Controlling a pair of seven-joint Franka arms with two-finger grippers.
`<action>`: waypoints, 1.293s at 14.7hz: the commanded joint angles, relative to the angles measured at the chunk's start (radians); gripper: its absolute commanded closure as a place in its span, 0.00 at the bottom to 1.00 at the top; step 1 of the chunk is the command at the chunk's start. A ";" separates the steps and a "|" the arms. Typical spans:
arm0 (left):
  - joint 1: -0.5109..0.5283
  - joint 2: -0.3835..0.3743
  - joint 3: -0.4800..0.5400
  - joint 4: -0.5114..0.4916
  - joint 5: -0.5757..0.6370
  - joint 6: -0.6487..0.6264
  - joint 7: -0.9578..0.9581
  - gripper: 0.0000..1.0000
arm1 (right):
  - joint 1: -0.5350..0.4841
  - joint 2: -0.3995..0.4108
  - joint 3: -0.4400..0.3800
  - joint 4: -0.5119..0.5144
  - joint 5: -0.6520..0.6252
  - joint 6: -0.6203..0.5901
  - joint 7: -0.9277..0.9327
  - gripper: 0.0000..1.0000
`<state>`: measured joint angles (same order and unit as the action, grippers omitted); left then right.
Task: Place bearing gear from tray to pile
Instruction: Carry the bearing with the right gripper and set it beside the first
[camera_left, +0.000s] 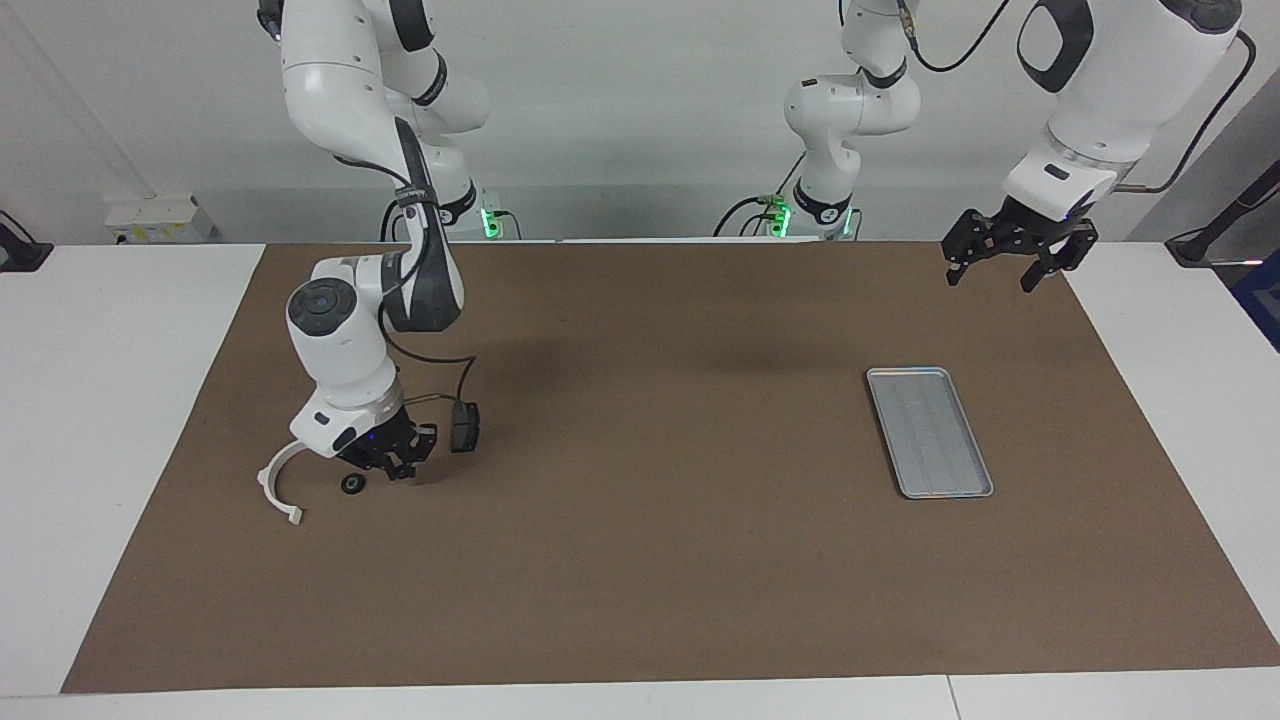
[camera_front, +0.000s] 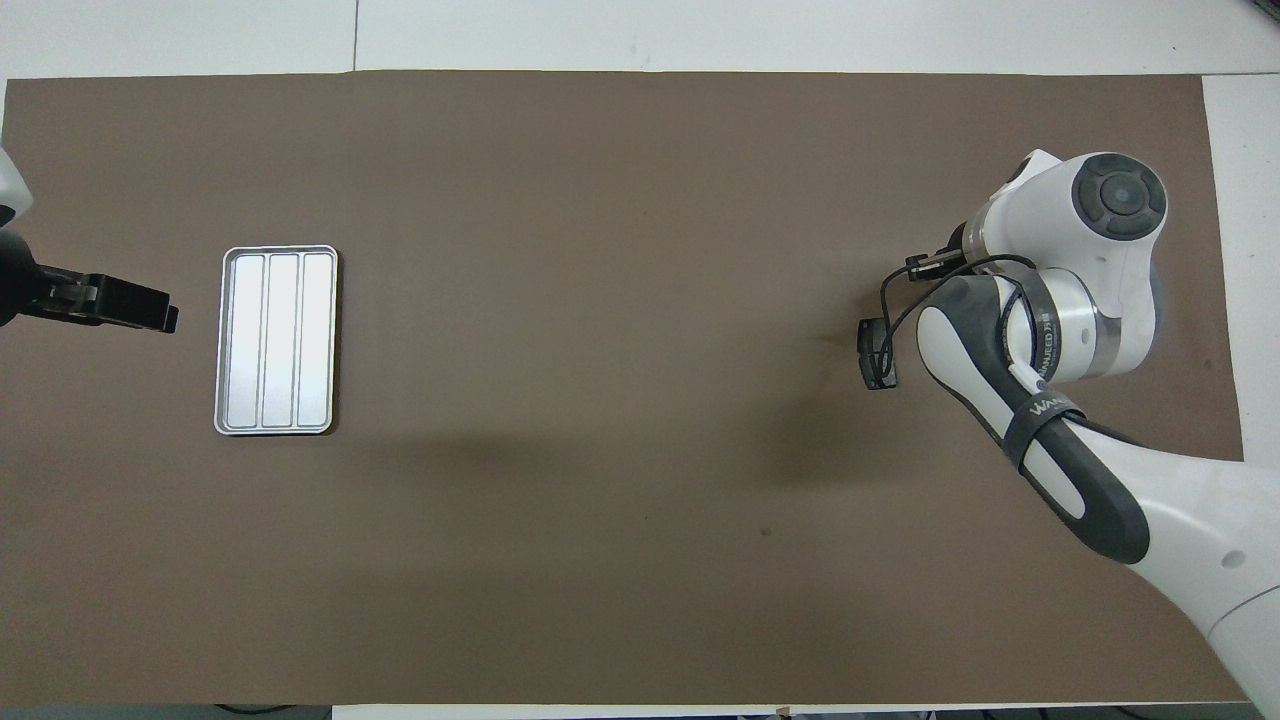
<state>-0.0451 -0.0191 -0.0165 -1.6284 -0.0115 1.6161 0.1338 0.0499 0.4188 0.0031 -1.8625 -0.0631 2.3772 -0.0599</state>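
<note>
Fingers of the right gripper (camera_left: 400, 468) are unreadable beside a round black gear (camera_left: 352, 485); left gripper's (camera_left: 1010, 262) spread above the ribbed metal tray (camera_left: 928, 432).

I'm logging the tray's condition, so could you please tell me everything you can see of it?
The tray is a flat, rectangular, grey metal-looking piece with rounded corners, a low raised rim and lengthwise ribs dividing its floor into three strips. It lies flat on the brown mat, toward the left arm's end of the table. Nothing lies in it and nothing touches it except the mat. The left end effector hangs in the air, apart from it.
</note>
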 joint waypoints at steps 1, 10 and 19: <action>-0.002 -0.030 0.001 -0.033 0.018 0.021 0.010 0.00 | -0.012 0.017 0.008 -0.001 0.019 0.034 -0.017 1.00; -0.002 -0.030 0.001 -0.033 0.018 0.021 0.010 0.00 | -0.008 0.037 0.006 -0.004 0.019 0.056 0.006 0.69; -0.002 -0.030 0.001 -0.034 0.018 0.021 0.010 0.00 | 0.004 -0.021 0.006 0.000 0.019 -0.015 0.011 0.00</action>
<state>-0.0451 -0.0193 -0.0168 -1.6284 -0.0115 1.6161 0.1338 0.0581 0.4353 0.0037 -1.8564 -0.0598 2.3984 -0.0557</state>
